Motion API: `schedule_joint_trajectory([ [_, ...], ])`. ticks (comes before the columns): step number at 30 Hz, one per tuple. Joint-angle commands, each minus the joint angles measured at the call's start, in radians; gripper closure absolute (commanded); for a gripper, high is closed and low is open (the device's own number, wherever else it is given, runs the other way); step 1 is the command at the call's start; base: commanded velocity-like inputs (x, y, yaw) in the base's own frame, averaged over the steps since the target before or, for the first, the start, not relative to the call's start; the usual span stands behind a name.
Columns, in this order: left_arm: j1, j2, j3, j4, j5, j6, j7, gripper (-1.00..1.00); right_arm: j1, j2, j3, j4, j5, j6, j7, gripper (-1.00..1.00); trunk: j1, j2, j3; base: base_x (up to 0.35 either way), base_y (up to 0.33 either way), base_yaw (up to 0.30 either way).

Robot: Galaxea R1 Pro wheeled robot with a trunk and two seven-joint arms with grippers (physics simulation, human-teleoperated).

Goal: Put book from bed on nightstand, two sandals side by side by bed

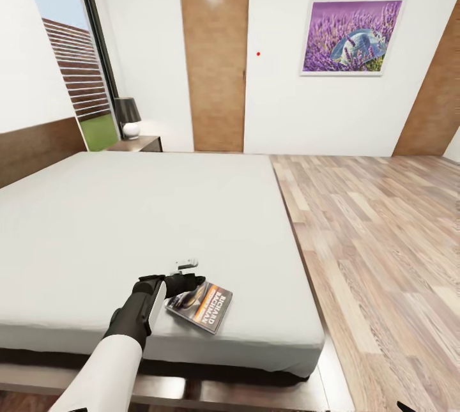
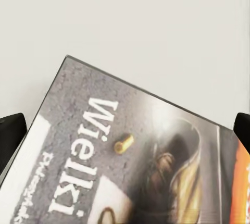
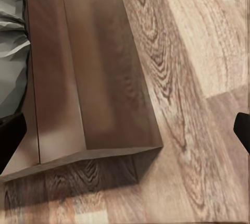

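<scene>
Left claw (image 1: 181,285): black, at the end of a white forearm, poised over the near corner of the book; fingers spread wide, dark tips at both margins of the left wrist view, nothing between them but the cover. Contact with the book cannot be told.

Book (image 1: 200,305): thin paperback, lying flat on the bed's (image 1: 128,220) white mattress close to its foot edge and near the floor-side corner. Dark photo cover, orange band, white lettering. Judged light, flexible, glossy and likely slippery; flat against soft bedding, so no easy gap beneath. Best hold, by judgement: pinch across a free edge or corner, pressing into the mattress to get one finger under, or slide it toward the bed edge first.

Right claw (image 3: 125,130): fingers apart, hanging low over the bed's wooden platform frame and plank floor (image 3: 208,52), empty.

Nightstand (image 1: 137,143): far side of the bed, under a black-shaded lamp (image 1: 128,115), well apart from the book.
</scene>
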Motion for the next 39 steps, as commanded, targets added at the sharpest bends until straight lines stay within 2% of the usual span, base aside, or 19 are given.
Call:
schedule_joint_trajectory([
  [1, -0.001, -0.001, 0.006, -0.002, -0.010, 0.004, -0.009, -1.00, -0.002, -0.001, 0.008, 0.005, -0.008, -0.009, 0.003, -1.00, 0.000, 0.000, -0.001, 0.000, 0.000, -0.190],
  [8, -0.001, -0.001, 0.006, -0.002, -0.010, 0.004, -0.009, -1.00, -0.002, -0.001, 0.008, 0.005, -0.008, -0.009, 0.004, -1.00, 0.000, 0.000, -0.001, 0.000, 0.000, -0.144],
  [24, -0.001, -0.001, 0.006, -0.002, -0.010, 0.004, -0.009, -1.00, -0.002, -0.001, 0.008, 0.005, -0.008, -0.009, 0.004, -1.00, 0.000, 0.000, -0.001, -0.001, 0.000, -0.008],
  [33, -0.001, -0.001, 0.006, -0.002, -0.010, 0.004, -0.009, -1.00, -0.002, -0.001, 0.008, 0.005, -0.008, -0.009, 0.004, -1.00, 0.000, 0.000, -0.001, -0.192, 0.000, 0.000],
  [39, -0.001, -0.001, 0.006, -0.002, -0.010, 0.004, -0.009, -1.00, -0.002, -0.001, 0.008, 0.005, -0.008, -0.009, 0.004, -1.00, 0.000, 0.000, -0.001, -0.038, 0.000, 0.000],
])
